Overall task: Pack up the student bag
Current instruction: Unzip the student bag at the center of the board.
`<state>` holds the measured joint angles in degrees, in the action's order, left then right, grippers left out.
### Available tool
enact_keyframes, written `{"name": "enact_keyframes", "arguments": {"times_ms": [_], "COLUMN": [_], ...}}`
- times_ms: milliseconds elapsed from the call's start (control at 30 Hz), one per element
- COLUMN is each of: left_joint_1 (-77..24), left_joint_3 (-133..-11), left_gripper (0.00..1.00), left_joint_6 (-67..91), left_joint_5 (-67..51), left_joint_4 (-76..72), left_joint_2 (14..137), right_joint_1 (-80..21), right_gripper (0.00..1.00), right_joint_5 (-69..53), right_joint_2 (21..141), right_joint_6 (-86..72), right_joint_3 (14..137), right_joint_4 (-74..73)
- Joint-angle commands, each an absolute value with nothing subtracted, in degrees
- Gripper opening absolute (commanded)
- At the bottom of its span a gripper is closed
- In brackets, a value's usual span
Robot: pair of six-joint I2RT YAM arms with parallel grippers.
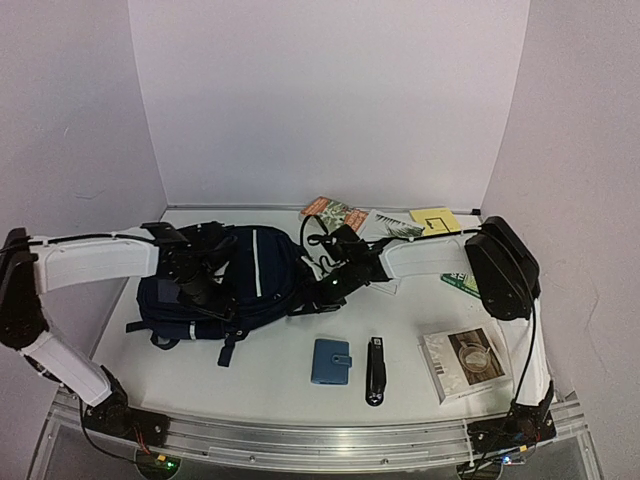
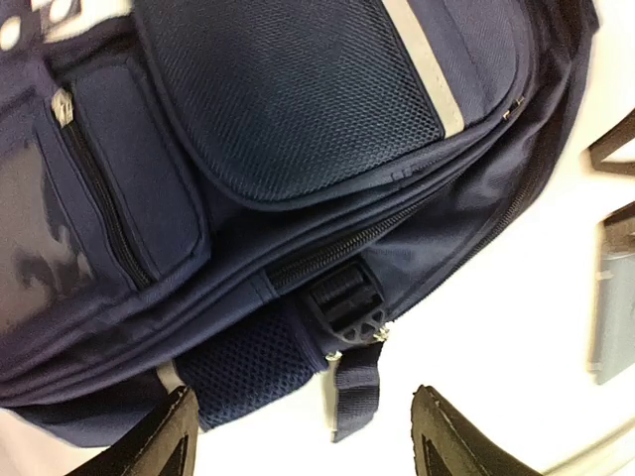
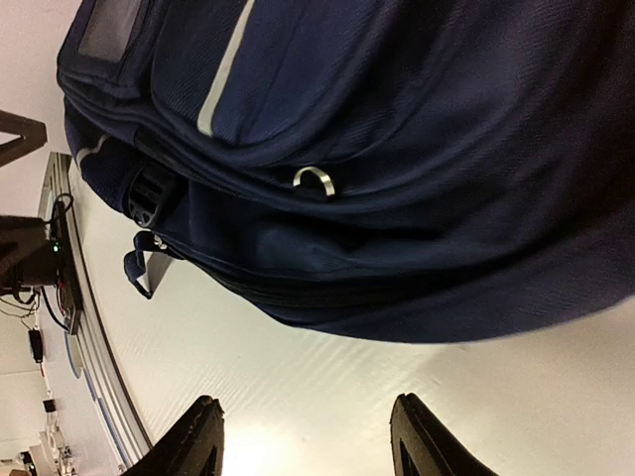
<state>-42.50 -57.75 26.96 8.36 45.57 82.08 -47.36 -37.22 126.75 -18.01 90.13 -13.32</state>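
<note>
The student bag (image 1: 250, 275) lies flat at the left middle of the table, dark navy with a thin white stripe. My left gripper (image 1: 197, 285) hangs over its left half, open. In the left wrist view the bag (image 2: 298, 129) fills the picture, a black buckle (image 2: 347, 302) and strap end just beyond the left gripper (image 2: 303, 436), nothing between the fingers. My right gripper (image 1: 325, 290) sits at the bag's right side, open. The right wrist view shows the bag (image 3: 397, 198) with a metal zip ring (image 3: 316, 180), and bare table between the right gripper's (image 3: 303, 441) fingers.
In front of the bag lie a light-blue wallet (image 1: 330, 361), a slim black object (image 1: 376, 370) and a flat box (image 1: 465, 362). At the back are a booklet (image 1: 330, 212) and a yellow pad (image 1: 436, 220). A green book (image 1: 458, 284) shows under the right arm.
</note>
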Motion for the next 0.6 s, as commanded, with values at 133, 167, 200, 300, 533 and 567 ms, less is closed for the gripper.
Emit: {"name": "enact_keyframes", "arguments": {"times_ms": [133,167,200,300,533,567], "left_joint_1": [-46.76,-46.74,-46.69,-46.67,-47.08,-47.1], "left_joint_3": [-66.68,-66.23,-65.83,-64.55,-65.57,-64.19], "left_gripper": [0.71,0.71,0.71,0.72,0.67,0.67], "left_joint_6": [15.56,14.28,13.11,8.5,-0.76,-3.05], "left_joint_5": [20.47,19.24,17.6,12.17,16.0,15.89], "left_joint_4": [62.36,61.48,60.6,56.45,59.39,58.89], "left_joint_2": [93.68,92.0,89.88,85.2,87.56,87.44], "right_joint_1": [-46.86,-46.85,-46.86,-46.8,-46.77,-46.75], "right_gripper": [0.57,0.57,0.57,0.58,0.58,0.58], "right_joint_5": [-39.67,-39.72,-39.73,-39.99,-40.52,-40.46], "right_joint_2": [122.17,122.06,122.02,122.1,122.45,122.52], "right_joint_6": [-18.88,-18.91,-18.94,-19.11,-19.83,-19.85], "right_joint_3": [89.2,89.14,89.09,89.1,89.35,89.41], "right_joint_4": [-12.04,-12.04,-12.04,-12.04,-12.0,-11.99]}}
